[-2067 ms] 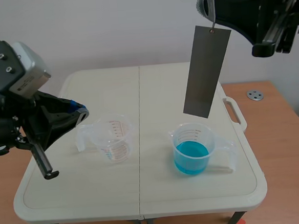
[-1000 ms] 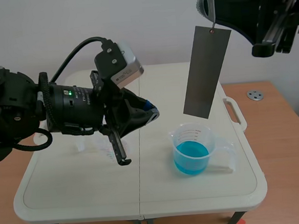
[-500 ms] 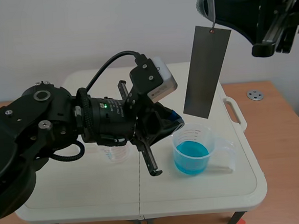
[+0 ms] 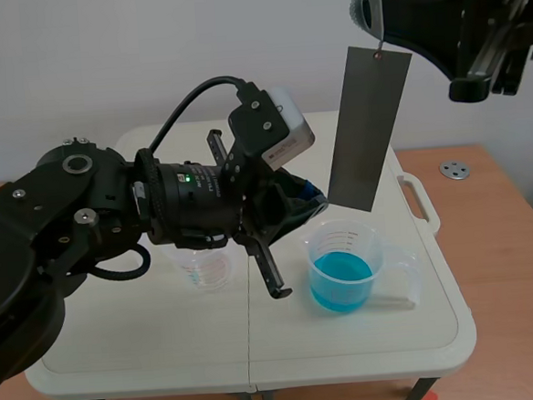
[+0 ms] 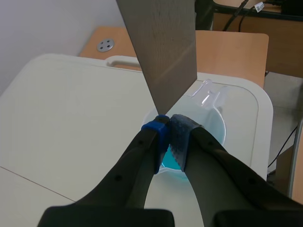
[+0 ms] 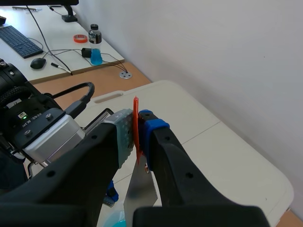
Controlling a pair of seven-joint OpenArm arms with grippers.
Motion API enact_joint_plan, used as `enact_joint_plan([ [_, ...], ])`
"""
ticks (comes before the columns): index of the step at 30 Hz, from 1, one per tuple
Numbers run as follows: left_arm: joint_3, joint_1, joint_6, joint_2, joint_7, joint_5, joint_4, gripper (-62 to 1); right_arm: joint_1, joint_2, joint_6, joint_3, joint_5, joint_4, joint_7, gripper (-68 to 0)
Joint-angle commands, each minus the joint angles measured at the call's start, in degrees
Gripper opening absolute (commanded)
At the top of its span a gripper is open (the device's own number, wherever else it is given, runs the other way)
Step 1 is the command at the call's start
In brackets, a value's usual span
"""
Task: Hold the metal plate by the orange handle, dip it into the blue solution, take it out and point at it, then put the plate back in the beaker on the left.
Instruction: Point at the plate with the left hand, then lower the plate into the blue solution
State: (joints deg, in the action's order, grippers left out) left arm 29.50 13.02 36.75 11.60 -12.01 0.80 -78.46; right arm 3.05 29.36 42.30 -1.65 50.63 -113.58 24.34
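- The right gripper (image 6: 137, 131) is clamped on the thin orange handle (image 6: 136, 109), which stands upright between its two pads
- The flat grey metal plate (image 4: 369, 124) hangs straight down below that gripper, in the air and slightly tilted
- The left gripper (image 5: 170, 126) has its fingers pressed together with nothing between them; its tips point at the plate's lowest corner, which is just ahead of them, and whether they touch it cannot be told
- The clear plastic beaker of blue solution (image 4: 345, 270) stands under and just past the left gripper's tips, below the plate and apart from it
- The empty clear plastic beaker with red markings (image 4: 207, 270) stands behind the left gripper, partly hidden under that arm
- Both beakers rest on the white folding table (image 4: 149, 345)
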Motion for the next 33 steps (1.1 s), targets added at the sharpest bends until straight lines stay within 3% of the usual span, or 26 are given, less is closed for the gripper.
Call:
enact_joint_plan([
  [1,-0.3,0.5,0.0,-0.1,0.6,0.4,-1.0,-57.8,-0.7,0.6,0.4,0.0,0.8,-0.6,-0.9,-66.5],
  [10,-0.4,-0.3,0.0,0.3,0.6,0.2,-1.0,-57.8,-0.7,0.6,0.4,0.0,0.8,-0.6,-0.9,-66.5],
  [16,-4.8,-4.9,0.0,2.1,0.7,0.2,-5.2,-57.8,-0.7,0.6,0.4,0.0,0.8,-0.6,-0.9,-66.5],
  [23,-11.8,-15.7,0.0,7.2,1.3,0.2,-15.9,-57.7,-0.7,0.6,0.4,0.0,0.8,-0.6,-0.9,-66.5],
  [33,-26.6,-37.6,-0.2,15.0,9.1,0.2,-25.4,-57.8,-0.7,0.6,0.4,0.0,0.1,-0.6,-0.9,-66.5],
])
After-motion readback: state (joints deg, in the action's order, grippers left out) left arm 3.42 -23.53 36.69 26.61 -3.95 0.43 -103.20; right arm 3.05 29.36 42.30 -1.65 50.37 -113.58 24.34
